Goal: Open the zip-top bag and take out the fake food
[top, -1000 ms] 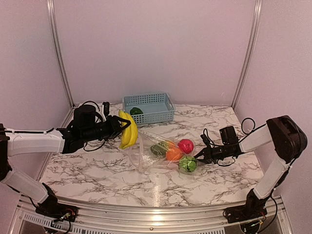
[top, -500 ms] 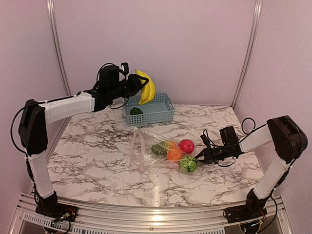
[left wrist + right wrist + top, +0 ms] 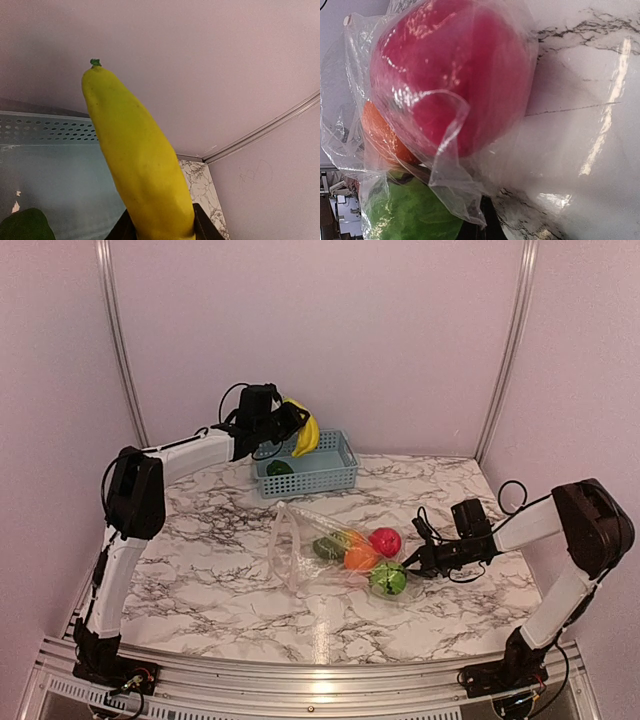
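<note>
Above the light blue basket (image 3: 312, 481), the left gripper (image 3: 289, 427) clamps the yellow banana (image 3: 308, 433), its long axis running toward five o'clock, basketward (right gripper (image 3: 411, 565) pinches the zip-top bag (image 3: 298, 562)).

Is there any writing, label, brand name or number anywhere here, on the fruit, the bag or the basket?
None can be read.
The banana, the bag and the basket carry no print.
A faint scrawl on the wall is too dim to make out.

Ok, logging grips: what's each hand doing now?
Left hand: closed on the glossy yellow plastic banana.
Right hand: shut on the clear crinkly plastic bag.
</note>
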